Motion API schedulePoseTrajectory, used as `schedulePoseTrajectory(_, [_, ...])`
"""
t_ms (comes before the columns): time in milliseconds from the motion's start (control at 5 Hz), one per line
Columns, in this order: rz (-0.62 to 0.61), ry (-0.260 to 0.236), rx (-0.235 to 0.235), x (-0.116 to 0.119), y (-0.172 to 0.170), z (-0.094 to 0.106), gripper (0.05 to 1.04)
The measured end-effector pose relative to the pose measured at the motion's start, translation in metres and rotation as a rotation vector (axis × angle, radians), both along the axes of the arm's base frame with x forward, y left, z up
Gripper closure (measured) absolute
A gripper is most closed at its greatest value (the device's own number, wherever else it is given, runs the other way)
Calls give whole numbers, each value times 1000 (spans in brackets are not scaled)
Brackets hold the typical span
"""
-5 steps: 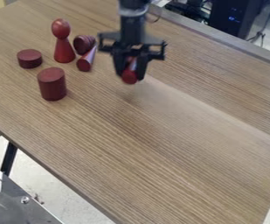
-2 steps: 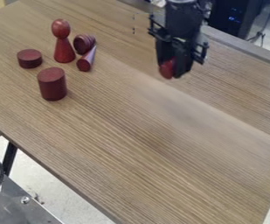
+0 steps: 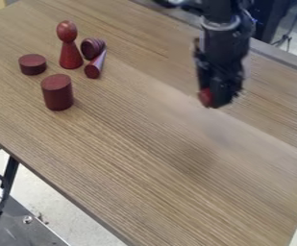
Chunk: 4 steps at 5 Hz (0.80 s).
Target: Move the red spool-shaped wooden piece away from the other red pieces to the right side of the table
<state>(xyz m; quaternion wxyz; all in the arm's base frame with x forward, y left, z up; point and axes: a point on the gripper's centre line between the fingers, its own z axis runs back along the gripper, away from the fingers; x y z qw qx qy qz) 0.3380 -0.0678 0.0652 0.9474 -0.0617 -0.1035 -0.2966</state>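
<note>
My gripper [image 3: 215, 102] hangs above the right part of the wooden table [image 3: 157, 139], shut on a red object [image 3: 205, 97]. Only a rounded red end of that object pokes out at the gripper's lower left; the black fingers hide the rest. Far off to its left, a red pawn-like figure [image 3: 69, 50] stands upright on the table. Beside the figure lie a ridged dark red piece [image 3: 92, 48] and a red cone [image 3: 94, 66]. A flat red disc [image 3: 32, 64] and a taller red cylinder [image 3: 57, 92] are nearer the table's left edge.
The table's front-left edge [image 3: 67, 190] runs down toward the bottom, with a metal surface [image 3: 29, 226] and a black cable beyond it at the lower left. Dark equipment stands behind the table at the upper right.
Holding the red object, my gripper has moved right across the view, has turned, and hangs somewhat lower in the view. The pieces on the table are where they were.
</note>
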Motion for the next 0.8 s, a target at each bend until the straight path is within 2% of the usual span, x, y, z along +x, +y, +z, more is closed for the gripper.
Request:
schedulePoseTrajectory(200, [-121, 52, 6, 0, -32, -20, 674])
schedulePoseTrajectory(400, [-182, 33, -10, -2, -54, -23, 674])
schedulePoseTrajectory(800, [-150, 39, -2, -7, -51, -31, 673])
